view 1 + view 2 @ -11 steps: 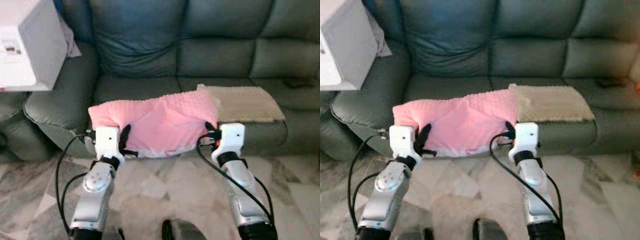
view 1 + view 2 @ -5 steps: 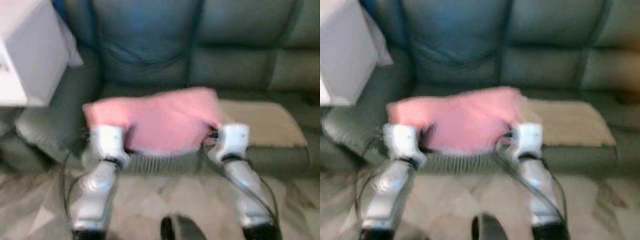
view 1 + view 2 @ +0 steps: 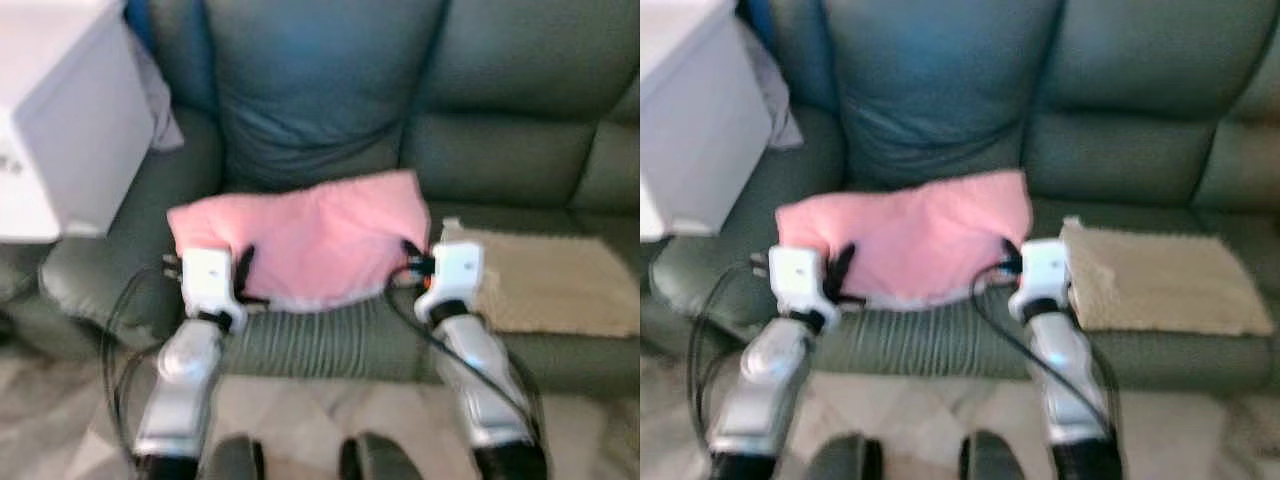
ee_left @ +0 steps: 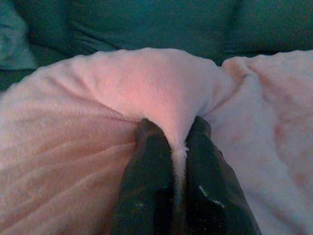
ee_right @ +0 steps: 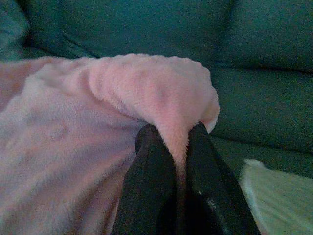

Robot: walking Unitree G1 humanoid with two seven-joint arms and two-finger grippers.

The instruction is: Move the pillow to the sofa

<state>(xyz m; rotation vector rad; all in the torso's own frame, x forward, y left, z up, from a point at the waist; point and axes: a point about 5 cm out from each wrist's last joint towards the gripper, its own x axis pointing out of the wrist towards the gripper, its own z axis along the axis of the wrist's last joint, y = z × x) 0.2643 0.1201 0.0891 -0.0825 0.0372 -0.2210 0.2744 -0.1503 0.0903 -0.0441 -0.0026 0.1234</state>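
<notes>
Gripping the pink pillow [image 3: 305,240] at both ends: left gripper [image 4: 172,147] and right gripper [image 5: 177,147] each clamp a fold of its fabric, clear in the wrist views. Head views show the pillow over the green sofa [image 3: 330,120] seat front, beige mat [image 3: 560,285] at 3 o'clock, white box [image 3: 60,120] at 10 o'clock.
</notes>
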